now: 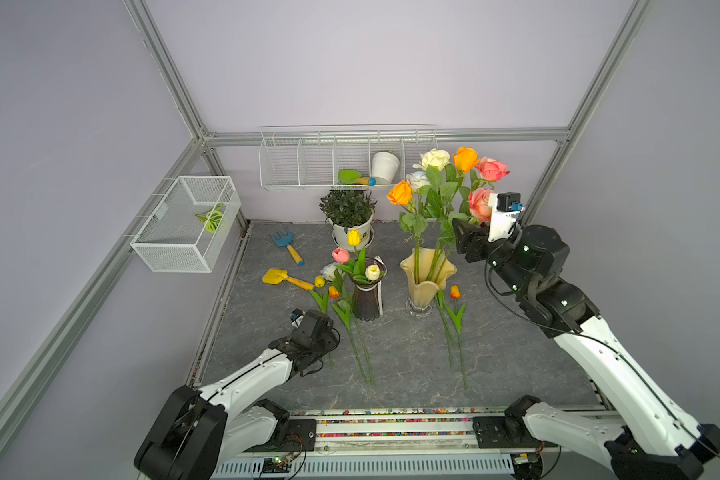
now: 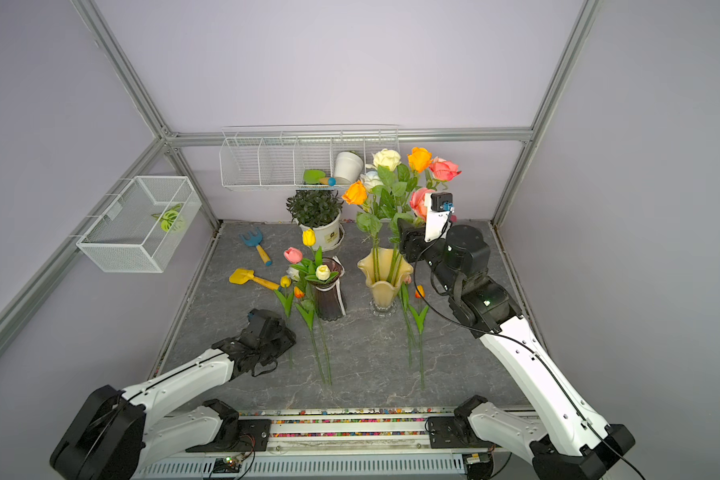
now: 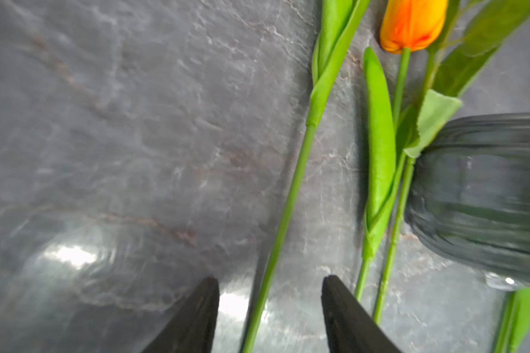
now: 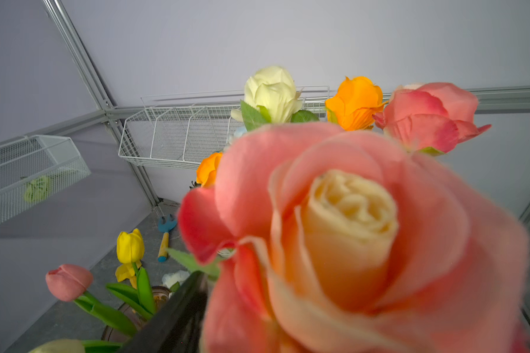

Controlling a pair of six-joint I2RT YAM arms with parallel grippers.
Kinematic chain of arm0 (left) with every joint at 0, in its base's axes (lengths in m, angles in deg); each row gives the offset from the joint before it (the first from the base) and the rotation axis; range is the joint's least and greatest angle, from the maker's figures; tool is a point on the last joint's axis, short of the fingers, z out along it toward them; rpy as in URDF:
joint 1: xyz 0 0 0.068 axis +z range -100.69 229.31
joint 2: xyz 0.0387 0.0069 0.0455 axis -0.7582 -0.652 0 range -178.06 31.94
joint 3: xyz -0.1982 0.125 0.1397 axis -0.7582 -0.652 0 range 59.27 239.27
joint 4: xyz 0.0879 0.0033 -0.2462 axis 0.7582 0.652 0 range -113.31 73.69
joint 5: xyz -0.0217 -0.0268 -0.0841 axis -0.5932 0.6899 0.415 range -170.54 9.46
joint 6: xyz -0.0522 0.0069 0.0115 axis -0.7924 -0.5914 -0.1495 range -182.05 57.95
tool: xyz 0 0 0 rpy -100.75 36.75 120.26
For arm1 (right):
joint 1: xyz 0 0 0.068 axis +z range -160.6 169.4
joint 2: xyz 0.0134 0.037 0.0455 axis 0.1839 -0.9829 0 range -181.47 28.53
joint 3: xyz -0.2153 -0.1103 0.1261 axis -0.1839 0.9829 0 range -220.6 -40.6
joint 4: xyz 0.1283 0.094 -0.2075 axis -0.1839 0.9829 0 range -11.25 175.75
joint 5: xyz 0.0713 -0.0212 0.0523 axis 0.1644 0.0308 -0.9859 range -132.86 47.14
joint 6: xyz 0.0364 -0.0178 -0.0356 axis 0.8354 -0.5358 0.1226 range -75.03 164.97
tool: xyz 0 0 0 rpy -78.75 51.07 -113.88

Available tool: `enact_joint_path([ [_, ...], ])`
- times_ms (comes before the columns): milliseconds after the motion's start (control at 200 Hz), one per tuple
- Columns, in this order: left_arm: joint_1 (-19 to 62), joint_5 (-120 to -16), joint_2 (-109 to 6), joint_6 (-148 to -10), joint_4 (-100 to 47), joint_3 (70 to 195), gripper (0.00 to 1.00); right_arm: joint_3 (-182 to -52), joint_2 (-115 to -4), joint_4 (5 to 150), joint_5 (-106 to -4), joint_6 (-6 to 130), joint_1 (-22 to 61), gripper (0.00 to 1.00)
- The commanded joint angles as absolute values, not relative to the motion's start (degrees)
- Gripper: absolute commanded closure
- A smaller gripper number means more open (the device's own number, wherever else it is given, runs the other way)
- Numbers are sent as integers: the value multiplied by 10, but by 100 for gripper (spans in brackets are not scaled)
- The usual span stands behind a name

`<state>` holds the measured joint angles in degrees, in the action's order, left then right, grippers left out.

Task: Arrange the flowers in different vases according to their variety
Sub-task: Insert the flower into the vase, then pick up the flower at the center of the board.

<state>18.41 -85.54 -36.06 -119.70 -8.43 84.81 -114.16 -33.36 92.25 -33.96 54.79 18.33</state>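
Left wrist view: the left gripper (image 3: 270, 278) has its jaws apart, with a tulip stem (image 3: 291, 198) between them. In a top view, the purple vase (image 1: 366, 299) of tulips (image 1: 372, 272) is at 9 o'clock from the yellow vase (image 1: 427, 282) of roses (image 1: 465, 159). At 1 o'clock is the right gripper (image 1: 460, 237); jaws apart or together, I can't say.

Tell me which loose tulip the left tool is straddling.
The yellow tulip: its stem runs between the left tool's open fingers. The orange tulip beside it lies outside them, nearer the purple vase.
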Motion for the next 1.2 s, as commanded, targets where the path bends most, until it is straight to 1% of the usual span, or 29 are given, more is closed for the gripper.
enact_joint_path([
  [0, 187, -866, -423, -1161, -80, 893, 46, -1133, -319, 983, -370, 555, 187, 25],
  [35, 187, -866, -446, -1156, -80, 904, 50, -1129, -317, 990, -375, 556, 187, 23],
  [40, 187, -866, -449, -1156, -80, 906, 51, -1128, -316, 992, -376, 557, 187, 21],
  [115, 188, -865, -491, -1148, -74, 929, 64, -1117, -311, 1006, -381, 560, 187, 17],
  [235, 188, -862, -537, -1142, -75, 950, 92, -1084, -298, 1012, -382, 569, 187, 8],
  [260, 188, -863, -542, -1143, -77, 951, 100, -1075, -293, 1009, -383, 571, 187, 5],
  [325, 188, -863, -549, -1144, -82, 950, 100, -1052, -282, 999, -386, 577, 187, 1],
  [525, 188, -880, -542, -1143, -73, 949, 100, -1004, -238, 976, -401, 580, 188, 1],
  [685, 188, -911, -506, -1143, -48, 947, 100, -973, -195, 971, -410, 566, 194, 1],
  [885, 188, -952, -439, -1130, -7, 956, 100, -948, -151, 981, -441, 533, 207, 1],
  [1195, 188, -1014, -285, -1067, 69, 1011, 100, -939, -153, 1053, -489, 526, 225, 1],
])
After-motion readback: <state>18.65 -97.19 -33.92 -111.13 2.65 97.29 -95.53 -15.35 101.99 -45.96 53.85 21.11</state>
